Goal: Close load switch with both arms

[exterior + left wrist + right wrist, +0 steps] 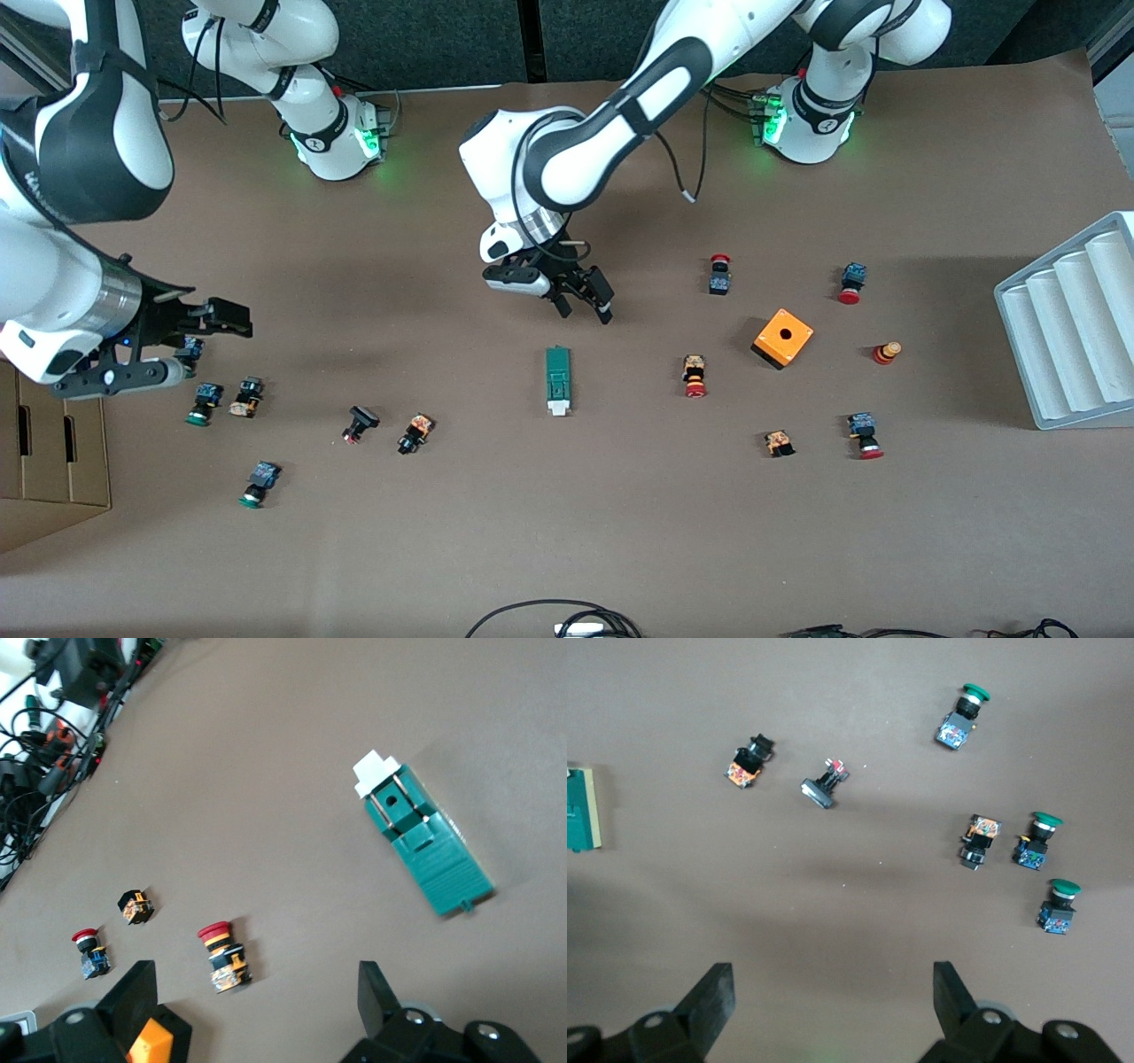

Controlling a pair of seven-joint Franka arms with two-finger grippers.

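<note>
The load switch [557,381] lies flat on the brown table, a narrow dark-green block whose white tab points toward the front camera. The left wrist view shows it whole [423,837]; only one of its long sides [583,811] enters the right wrist view. My left gripper [585,312] hangs open over bare table just off the switch's green end, its fingers [137,992] empty and apart from the switch. My right gripper [213,332] is open and empty [833,992] over the push-buttons at the right arm's end of the table.
Small push-buttons are scattered on both sides of the switch, such as a red one [695,376] and a green one [202,403]. An orange cube with a hole [782,338], a white ridged tray [1072,328], a cardboard box [44,461] and cables [567,620] are also there.
</note>
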